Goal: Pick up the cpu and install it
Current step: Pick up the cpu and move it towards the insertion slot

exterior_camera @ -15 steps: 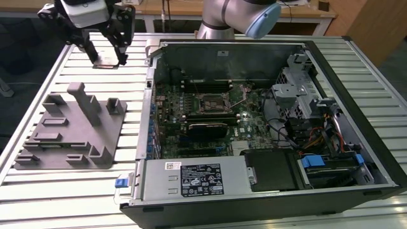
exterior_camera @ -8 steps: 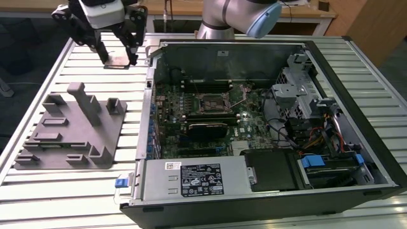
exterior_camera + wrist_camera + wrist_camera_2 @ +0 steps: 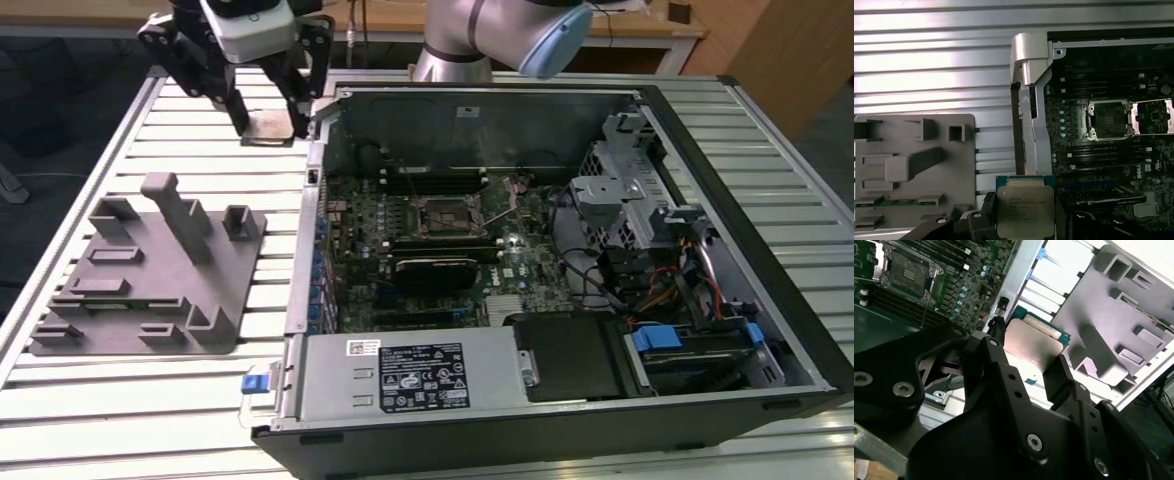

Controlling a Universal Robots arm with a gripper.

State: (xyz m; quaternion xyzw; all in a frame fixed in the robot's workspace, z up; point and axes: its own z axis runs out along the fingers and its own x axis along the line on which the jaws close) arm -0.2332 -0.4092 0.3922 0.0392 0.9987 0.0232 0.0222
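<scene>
silvery cpu (image 3: 1025, 212) seemingly clamped in gripper (image 3: 274, 125), case wall (image 3: 316, 200) beside, grey fixture (image 3: 147, 275) near

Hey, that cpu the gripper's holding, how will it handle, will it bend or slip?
The cpu is a flat chip with a metal top, so it is probably stiff, not floppy. It looks thin and small, so likely light. The gripper pinches it by its edges, and the smooth metal may slip if bumped.

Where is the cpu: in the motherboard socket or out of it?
Out: the fingers clamp the cpu beside the case; the socket lies empty.
</scene>
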